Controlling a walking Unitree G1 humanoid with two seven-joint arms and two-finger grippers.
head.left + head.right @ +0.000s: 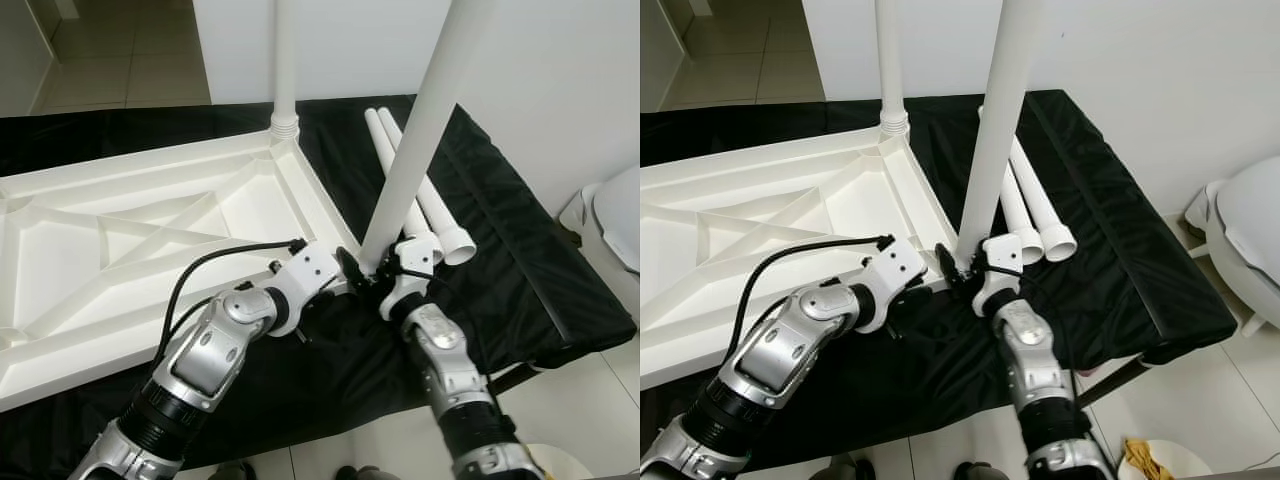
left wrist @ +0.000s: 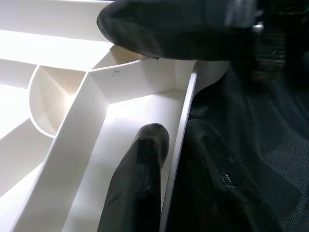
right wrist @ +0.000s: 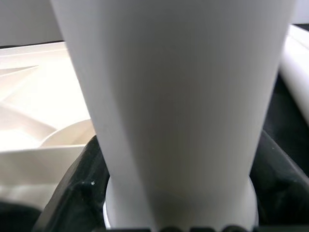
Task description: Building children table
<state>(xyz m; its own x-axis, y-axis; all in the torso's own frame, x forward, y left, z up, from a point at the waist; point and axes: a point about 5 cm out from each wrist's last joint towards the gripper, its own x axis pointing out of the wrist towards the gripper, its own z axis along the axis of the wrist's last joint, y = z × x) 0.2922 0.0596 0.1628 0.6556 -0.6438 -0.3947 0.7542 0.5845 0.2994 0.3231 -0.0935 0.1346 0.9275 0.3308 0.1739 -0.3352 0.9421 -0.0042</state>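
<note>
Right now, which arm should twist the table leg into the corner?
The right one, probably. Its pincer already clamps the leg standing at the tabletop corner, while the left pincer braces that corner's rim.

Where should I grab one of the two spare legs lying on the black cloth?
Grip the nearer spare leg mid-shaft, coming straight down from above. It lies flat on the black cloth against the other spare leg, so its sides are crowded. The flared end would fit between the fingers too.
</note>
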